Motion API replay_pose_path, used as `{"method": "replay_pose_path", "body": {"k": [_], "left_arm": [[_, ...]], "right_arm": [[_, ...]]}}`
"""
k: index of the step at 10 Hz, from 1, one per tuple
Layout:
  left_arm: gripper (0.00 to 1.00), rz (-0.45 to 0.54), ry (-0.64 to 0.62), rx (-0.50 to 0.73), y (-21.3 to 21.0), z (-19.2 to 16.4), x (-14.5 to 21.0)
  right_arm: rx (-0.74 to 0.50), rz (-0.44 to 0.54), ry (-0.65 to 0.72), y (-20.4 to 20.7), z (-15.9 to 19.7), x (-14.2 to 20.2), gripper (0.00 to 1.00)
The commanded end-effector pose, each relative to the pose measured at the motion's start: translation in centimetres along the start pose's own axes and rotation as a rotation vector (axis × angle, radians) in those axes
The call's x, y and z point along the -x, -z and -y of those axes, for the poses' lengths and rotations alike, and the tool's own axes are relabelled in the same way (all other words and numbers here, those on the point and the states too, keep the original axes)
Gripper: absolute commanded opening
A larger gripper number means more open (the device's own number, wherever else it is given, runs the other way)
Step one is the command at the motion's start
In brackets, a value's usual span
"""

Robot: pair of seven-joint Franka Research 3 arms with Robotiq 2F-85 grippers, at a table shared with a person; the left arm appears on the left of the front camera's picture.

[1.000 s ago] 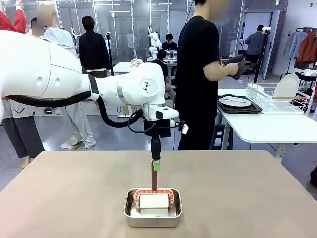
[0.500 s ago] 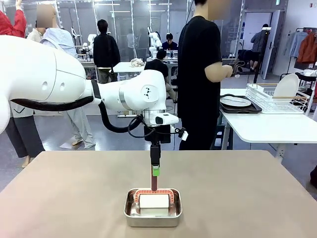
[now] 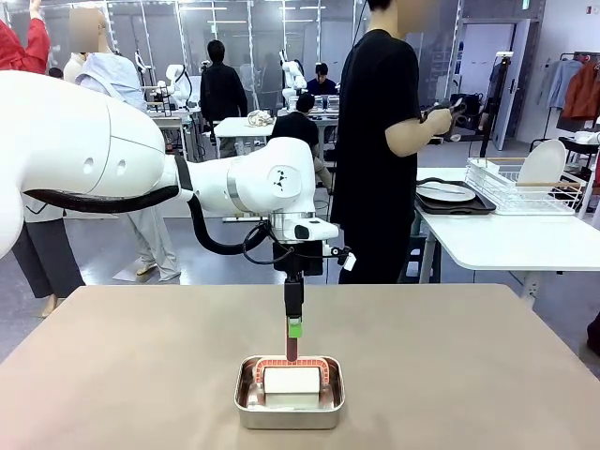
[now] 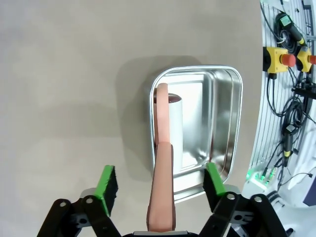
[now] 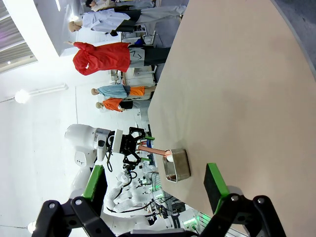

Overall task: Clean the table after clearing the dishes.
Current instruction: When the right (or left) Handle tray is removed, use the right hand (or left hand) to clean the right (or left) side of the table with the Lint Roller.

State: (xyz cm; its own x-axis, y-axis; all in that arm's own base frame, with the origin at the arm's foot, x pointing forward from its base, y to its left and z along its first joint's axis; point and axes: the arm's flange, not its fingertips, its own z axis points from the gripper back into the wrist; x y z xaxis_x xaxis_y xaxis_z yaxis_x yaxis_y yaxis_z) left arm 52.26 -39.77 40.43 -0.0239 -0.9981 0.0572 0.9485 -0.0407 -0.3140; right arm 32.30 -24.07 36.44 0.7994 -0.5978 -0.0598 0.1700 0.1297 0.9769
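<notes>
Matte taupe-brown table [image 3: 141,375]: top bare of dishes, wiping judged not yet begun. Small shiny steel rectangular pan [image 3: 246,405] sat near robot-side edge, mid-width, likely to keep tool off tabletop. In pan: salmon-pink-handled cleaning tool [image 3: 292,349], white block head down, handle upright, so reachable from above. Left gripper [image 4: 160,177] straddled handle, green pads spread, not touching it; released, lined up for grasp. Right gripper [image 5: 154,180] spread wide, nothing between. Round white plate [image 3: 444,191] lay on dark brown tray [image 3: 469,206] on white side table [image 3: 506,239], beyond far right corner.
</notes>
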Motion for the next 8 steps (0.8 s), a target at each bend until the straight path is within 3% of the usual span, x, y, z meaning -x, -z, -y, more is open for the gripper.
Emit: {"method": "replay_pose_path", "body": {"k": [1, 2, 4, 5, 6, 8], "left_arm": [[0.07, -0.032, -0.007, 0.008, 0.09, 0.39, 0.43], [0.0, -0.033, -0.002, 0.008, 0.06, 0.38, 0.39], [0.0, -0.042, -0.006, 0.012, -0.03, 0.34, 0.41], [0.06, -0.048, -0.002, 0.012, -0.15, 0.39, 0.38], [0.0, -0.046, -0.005, 0.009, -0.34, 0.41, 0.41], [0.0, -0.045, -0.007, 0.008, -0.57, 0.49, 0.43]], "right_arm": [[-0.003, -0.01, -0.009, -0.32, -0.15, 0.24, 1.0], [-0.003, -0.01, -0.009, -0.32, -0.15, 0.24, 1.0], [-0.003, -0.01, -0.009, -0.32, -0.15, 0.24, 1.0], [-0.003, -0.01, -0.009, -0.32, -0.15, 0.24, 1.0], [-0.003, -0.01, -0.009, -0.32, -0.15, 0.24, 1.0], [-0.003, -0.01, -0.009, -0.32, -0.15, 0.24, 1.0]]}}
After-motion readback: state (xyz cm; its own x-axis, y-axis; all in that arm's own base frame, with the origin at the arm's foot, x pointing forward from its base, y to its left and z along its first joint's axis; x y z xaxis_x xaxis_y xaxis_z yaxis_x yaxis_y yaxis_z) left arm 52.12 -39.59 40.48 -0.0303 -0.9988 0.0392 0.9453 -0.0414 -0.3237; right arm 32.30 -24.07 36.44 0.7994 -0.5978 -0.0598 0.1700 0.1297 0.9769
